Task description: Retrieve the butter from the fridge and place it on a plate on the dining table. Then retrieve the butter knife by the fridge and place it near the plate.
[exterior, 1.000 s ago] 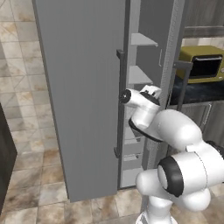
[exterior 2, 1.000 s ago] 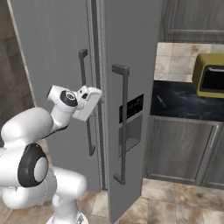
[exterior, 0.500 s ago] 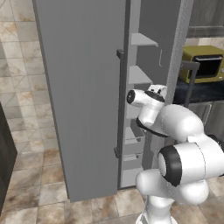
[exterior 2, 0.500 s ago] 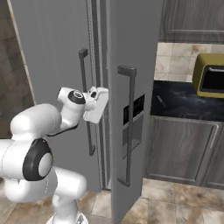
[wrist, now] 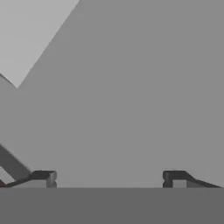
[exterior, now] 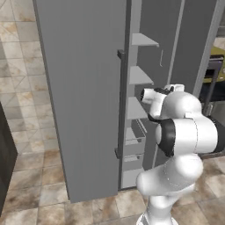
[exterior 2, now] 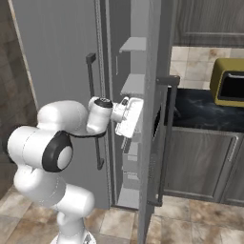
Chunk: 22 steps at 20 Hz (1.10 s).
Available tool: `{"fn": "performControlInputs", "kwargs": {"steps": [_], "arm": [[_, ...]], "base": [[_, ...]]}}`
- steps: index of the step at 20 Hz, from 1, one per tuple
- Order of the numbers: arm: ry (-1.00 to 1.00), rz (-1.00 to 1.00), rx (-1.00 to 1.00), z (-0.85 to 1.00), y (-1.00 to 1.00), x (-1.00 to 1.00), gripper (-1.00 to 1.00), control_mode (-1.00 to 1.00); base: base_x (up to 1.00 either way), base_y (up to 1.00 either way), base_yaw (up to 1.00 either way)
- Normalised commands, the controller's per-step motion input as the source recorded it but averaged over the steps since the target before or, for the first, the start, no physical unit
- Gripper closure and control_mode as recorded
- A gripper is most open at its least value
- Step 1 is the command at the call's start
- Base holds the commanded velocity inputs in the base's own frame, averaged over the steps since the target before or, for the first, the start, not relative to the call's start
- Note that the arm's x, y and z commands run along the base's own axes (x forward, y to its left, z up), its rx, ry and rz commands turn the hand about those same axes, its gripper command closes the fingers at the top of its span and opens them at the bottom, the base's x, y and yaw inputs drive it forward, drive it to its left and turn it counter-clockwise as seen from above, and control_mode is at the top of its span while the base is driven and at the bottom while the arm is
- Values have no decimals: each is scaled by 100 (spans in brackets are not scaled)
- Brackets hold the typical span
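The tall grey double-door fridge (exterior: 83, 101) looked like smooth, matt painted metal, with pale grey, plain matt shelves (exterior: 139, 77) and dark satin bar handles (exterior 2: 167, 138). The black marble counter (exterior 2: 200, 112) was glossy and veined above grey-brown grained wood cabinets (exterior 2: 198, 162), and the floor of beige stone tiles (exterior: 26, 83) looked mottled and dull. The robot's white arm (exterior 2: 62, 119) had a smooth, faintly shiny plastic shell.

Right fridge door is standing wide open, gap opening onto the shelves (exterior 2: 134, 45). Left door (exterior: 79, 114) w/ its bar handle (exterior: 120, 103) is blocking one side, right door (exterior 2: 155, 114) edge crowding the other. Gripper (wrist: 109, 177) is facing flat grey surface close ahead, fingers spread wide.
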Motion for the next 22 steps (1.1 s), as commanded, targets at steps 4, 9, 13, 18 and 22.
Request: {"fn": "performControlInputs", "kwargs": {"steps": [4, 9, 13, 18, 22], "arm": [[2, -14, -10, 41, 4, -75, -100, -100], [9, -24, 6, 43, 73, -70, -100, -100], [-5, -35, 57, 2, 66, -55, -100, -100], [-15, -30, 77, 0, 76, -13, -100, -100], [-25, -26, 67, -1, 99, 0, -100, -100]], "base": [[0, 0, 0], [0, 0, 0], [0, 0, 0], [0, 0, 0], [0, 0, 0]]}}
